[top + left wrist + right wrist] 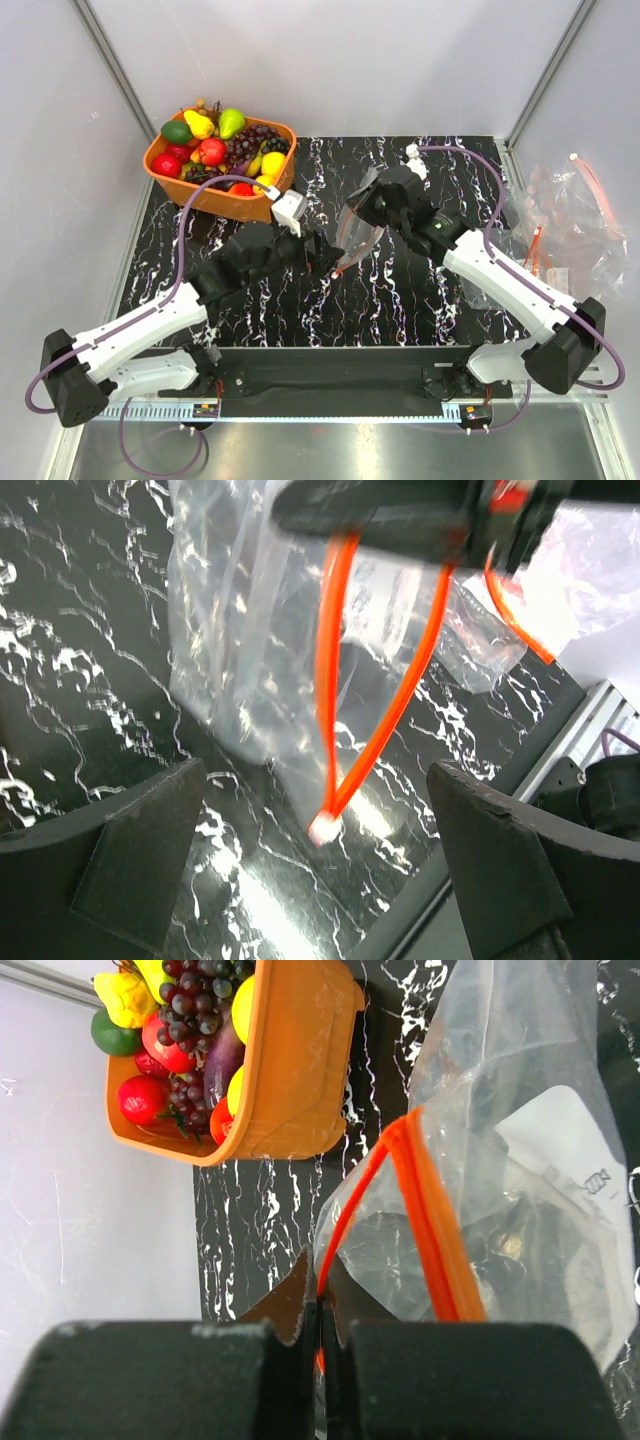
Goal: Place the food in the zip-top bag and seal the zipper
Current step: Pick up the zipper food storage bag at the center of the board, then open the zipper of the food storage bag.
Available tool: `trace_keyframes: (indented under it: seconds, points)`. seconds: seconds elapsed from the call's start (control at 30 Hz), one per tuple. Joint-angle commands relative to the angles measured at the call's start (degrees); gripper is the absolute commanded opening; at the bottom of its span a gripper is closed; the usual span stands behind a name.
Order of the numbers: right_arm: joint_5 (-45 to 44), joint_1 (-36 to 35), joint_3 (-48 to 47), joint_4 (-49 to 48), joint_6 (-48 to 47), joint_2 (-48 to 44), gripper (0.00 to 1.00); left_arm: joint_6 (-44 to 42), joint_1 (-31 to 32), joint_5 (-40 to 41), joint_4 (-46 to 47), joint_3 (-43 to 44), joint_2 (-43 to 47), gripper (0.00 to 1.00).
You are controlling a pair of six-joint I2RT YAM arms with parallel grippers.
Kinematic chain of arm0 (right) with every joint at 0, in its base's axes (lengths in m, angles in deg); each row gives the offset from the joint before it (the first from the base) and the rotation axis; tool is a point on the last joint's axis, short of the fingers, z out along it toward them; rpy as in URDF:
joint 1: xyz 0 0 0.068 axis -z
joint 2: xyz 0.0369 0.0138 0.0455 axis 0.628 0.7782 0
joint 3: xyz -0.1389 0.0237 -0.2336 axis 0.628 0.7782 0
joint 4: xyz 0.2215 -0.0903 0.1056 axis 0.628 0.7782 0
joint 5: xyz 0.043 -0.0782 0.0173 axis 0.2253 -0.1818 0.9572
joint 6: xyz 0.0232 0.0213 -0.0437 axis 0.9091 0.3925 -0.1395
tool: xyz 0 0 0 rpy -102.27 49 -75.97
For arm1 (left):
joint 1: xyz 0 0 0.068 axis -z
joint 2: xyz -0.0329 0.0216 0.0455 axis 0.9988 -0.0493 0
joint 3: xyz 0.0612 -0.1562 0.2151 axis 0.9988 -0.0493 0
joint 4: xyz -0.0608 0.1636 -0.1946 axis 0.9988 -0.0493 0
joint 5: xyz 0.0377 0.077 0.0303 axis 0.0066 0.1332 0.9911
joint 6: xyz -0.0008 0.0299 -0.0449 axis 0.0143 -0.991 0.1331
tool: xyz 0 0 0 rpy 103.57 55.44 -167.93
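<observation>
1. The zip-top bag [358, 238] is held up by its top edge at the centre of the top view, hanging crumpled over the tabletop [400, 300]. No fruit is seen inside it.
2. Its zipper [430, 1220] is pinched by the right fingers [200, 1380], which are closed tight on the strip. The orange tracks are parted into a narrow loop.
3. The left fingers [130, 850] are spread wide just beside the bag, with nothing held.
4. The food [215, 150] is piled in the basket [290, 1060] at the upper left, well apart from the bag.
5. The thin strip could be lost from a single pinch if it is tugged. The mouth could be closed off if both tracks are caught together by the left fingers. Fruit could then be pushed against slack film and dropped.
6. A white label [565, 1155] is printed on the bag, but its writing is too small to be read. No brand can be made out.
</observation>
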Motion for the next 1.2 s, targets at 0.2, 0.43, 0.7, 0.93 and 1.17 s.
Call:
trace_keyframes:
  seconds: [0.2, 0.43, 0.7, 0.93, 1.17]
  points:
    - [-4.4, -3.1, -3.3, 0.5, 3.5, 0.8, 0.00, -5.2, 0.5, 1.4, 3.6, 5.8, -6.2, 0.88]
    - [-3.7, -4.5, -2.6, 0.3, 4.4, 0.8, 0.00, -4.9, 0.5, 5.7, 7.8, 3.3, -8.2, 0.77]
    - [1.4, -5.1, -2.0, -2.3, -5.4, 0.0, 0.15, -5.3, 0.5, 5.2, 5.6, 5.1, -9.8, 0.00]
    - [4.8, -5.1, -1.2, -0.8, -10.6, -2.6, 0.50, -4.8, 0.4, 8.3, 4.3, 5.3, -10.1, 0.00]
    - [5.0, -5.0, -1.2, 4.3, -12.4, -6.9, 0.61, -4.7, 0.4, 11.2, 2.1, 6.9, -11.1, 0.00]
